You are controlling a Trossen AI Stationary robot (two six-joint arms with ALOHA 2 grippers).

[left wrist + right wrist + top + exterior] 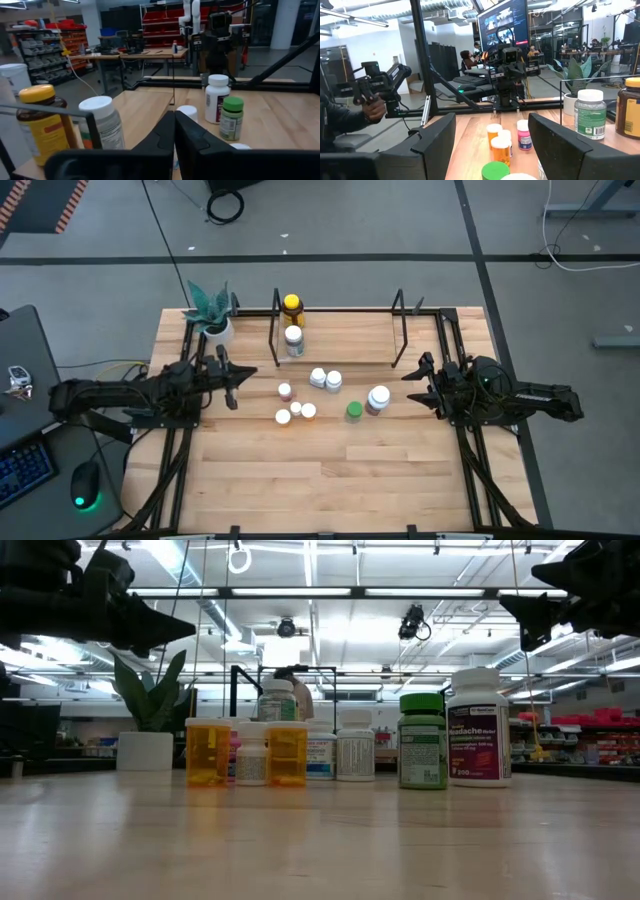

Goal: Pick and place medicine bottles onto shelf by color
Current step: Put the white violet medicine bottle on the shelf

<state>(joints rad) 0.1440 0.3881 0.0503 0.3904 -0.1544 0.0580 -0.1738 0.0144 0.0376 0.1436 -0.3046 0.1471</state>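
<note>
The shelf (335, 330) stands at the table's far middle. On its left end stand a yellow-capped amber bottle (291, 306) and a white-capped bottle (294, 340). Several more medicine bottles stand upright on the table in front of it: two white-capped (325, 379), small orange and pink ones (296, 409), a green one (354, 410) and a large white one (378, 397). My left gripper (250, 372) hovers left of the group, shut on nothing (174, 120). My right gripper (410, 377) hovers to the right of it, open and empty (492, 127).
A white pot with a green plant (215, 320) stands at the far left corner, close behind my left arm. The near half of the wooden table (320, 480) is bare. A person's hand (372, 107) shows beyond the table.
</note>
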